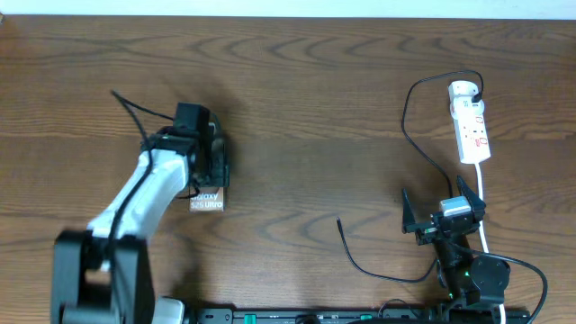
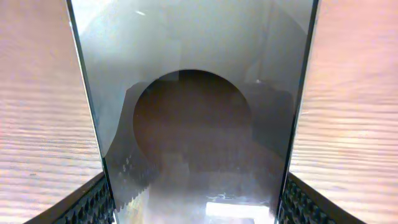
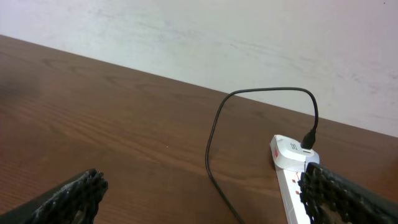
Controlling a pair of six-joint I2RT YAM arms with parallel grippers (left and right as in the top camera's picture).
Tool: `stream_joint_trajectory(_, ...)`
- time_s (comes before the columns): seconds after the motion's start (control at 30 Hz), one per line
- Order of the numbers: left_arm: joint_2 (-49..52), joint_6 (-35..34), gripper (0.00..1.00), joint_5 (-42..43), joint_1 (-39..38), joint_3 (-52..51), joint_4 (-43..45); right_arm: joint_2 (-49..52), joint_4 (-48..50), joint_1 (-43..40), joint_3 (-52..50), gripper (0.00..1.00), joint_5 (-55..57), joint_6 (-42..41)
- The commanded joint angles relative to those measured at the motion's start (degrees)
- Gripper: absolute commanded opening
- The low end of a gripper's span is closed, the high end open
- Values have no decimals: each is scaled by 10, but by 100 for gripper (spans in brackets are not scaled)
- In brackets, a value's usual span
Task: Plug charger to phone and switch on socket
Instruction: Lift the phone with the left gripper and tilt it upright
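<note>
The phone [image 1: 208,201] is held above the table at the left, its white "Galaxy" lettering showing below my left gripper [image 1: 211,166]. In the left wrist view the phone's glossy face [image 2: 193,124] fills the gap between both fingers, so my left gripper [image 2: 196,208] is shut on it. The white socket [image 1: 470,121] lies at the far right, and the charger's black plug [image 1: 474,90] sits in its far end. The charger cable [image 1: 409,108] loops down to a loose connector tip [image 1: 339,220]. My right gripper [image 1: 438,202] is open and empty, just below the socket [image 3: 292,171].
The socket's thick white cord [image 1: 483,202] runs down past my right gripper. The charger cable [image 3: 214,143] crosses the table ahead of my right fingers. A pale wall borders the table's far edge [image 3: 186,37]. Black robot cables [image 1: 130,103] trail behind the left arm.
</note>
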State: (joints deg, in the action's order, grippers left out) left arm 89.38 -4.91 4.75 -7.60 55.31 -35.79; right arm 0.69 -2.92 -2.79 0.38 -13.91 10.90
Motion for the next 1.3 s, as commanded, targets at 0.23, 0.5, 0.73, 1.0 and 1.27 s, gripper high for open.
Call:
stream_joint_trajectory(0.23,-169,-171,7,103,3,65,12,-3,-3,-3,-1,99,2,3)
stream_joint_trajectory(0.5,-213,-409,8,274,82,71,40,-3,-3,-3,-1,99,2,3)
stream_joint_trajectory(0.73,-176,-593,7,530,189,71,71,-3,-3,-3,-1,99,2,3)
stream_joint_trajectory(1.0,-134,-767,8,662,205,71,124,-3,-3,-3,-1,99,2,3)
stream_joint_trajectory(1.27,-134,-925,7,681,205,71,124,-3,-3,-3,-1,99,2,3)
